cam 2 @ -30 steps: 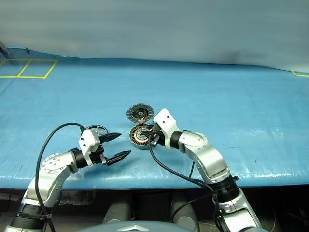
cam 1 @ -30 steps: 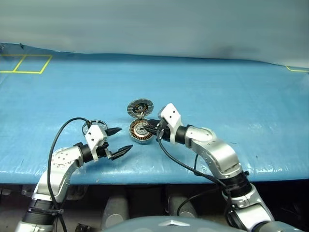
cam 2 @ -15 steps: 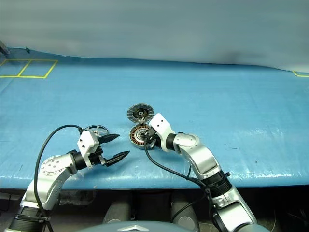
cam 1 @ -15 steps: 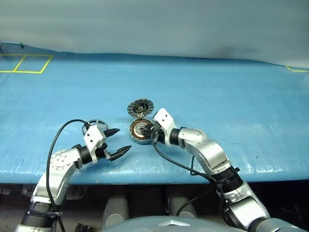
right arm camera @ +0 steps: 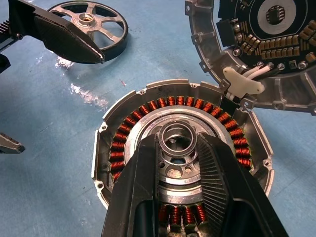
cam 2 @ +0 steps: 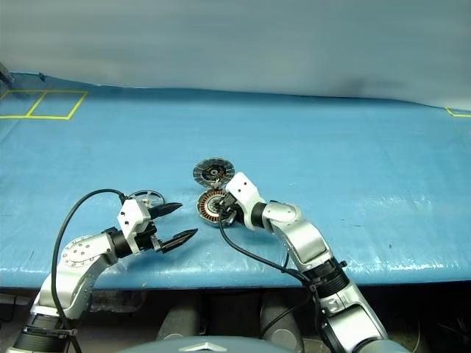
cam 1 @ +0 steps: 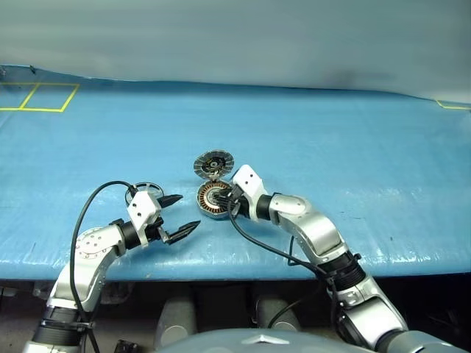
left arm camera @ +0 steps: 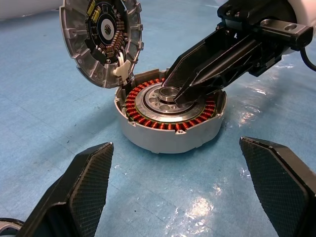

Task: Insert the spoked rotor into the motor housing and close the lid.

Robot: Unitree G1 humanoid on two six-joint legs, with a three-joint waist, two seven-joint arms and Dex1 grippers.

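**Right end effector at the hub, rotor not yet in**

The motor housing sits on the blue table, near the front edge. Its lid is open. The lid stands up at the back of the housing, joined to its rim, and its inside faces the robot.

The right end effector reaches over the housing from the right. Its two black fingers are nearly closed, and they press on both sides of a small metal ring. The ring sits right on the middle of the silver hub, inside the circle of orange wire.

The left end effector hangs just above the table, to the left of the housing and apart from it. Its fingers are spread wide, and it holds nothing.

The spoked rotor lies flat on the table, off to the left of the housing. It is just beside the left end effector, and nothing touches it
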